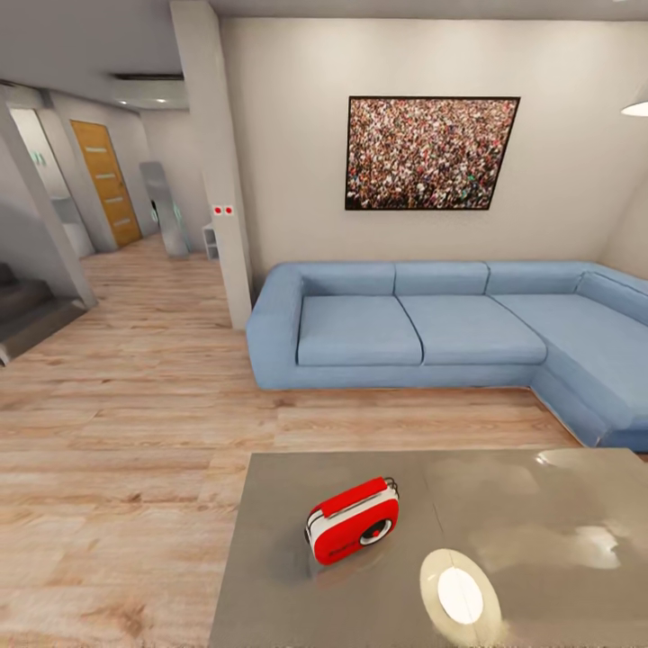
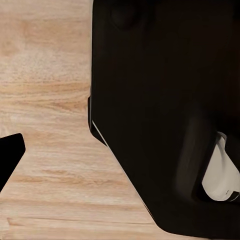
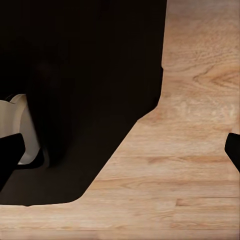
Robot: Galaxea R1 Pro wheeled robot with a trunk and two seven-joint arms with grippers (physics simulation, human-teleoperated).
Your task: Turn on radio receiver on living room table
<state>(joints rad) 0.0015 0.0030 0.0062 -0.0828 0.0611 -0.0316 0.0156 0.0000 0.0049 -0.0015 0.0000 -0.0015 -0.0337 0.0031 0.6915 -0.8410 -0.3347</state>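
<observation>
The radio receiver [image 1: 353,522], a small red box with a white band, a round black dial and a thin wire handle, stands tilted on the glossy grey-brown table [image 1: 279,576] on its left part, in the head view. Behind the table lies the living room with its light wood floor [image 1: 135,423]. In the right wrist view my right gripper [image 3: 120,160] is open, its dark fingertips [image 3: 10,155] far apart over the floor. In the left wrist view one fingertip [image 2: 10,157] of my left gripper [image 2: 120,160] sits at the frame's edge, which reads as open. Neither holds anything.
A round white-glowing disc [image 1: 460,596] lies on the table right of the radio. A blue sectional sofa [image 1: 423,328] stands behind, under a crowd picture [image 1: 430,153]. A pillar [image 1: 220,180], a hallway with an orange door [image 1: 106,183] and steps [image 1: 22,310] are at left. My dark base [image 2: 165,115] shows in both wrist views.
</observation>
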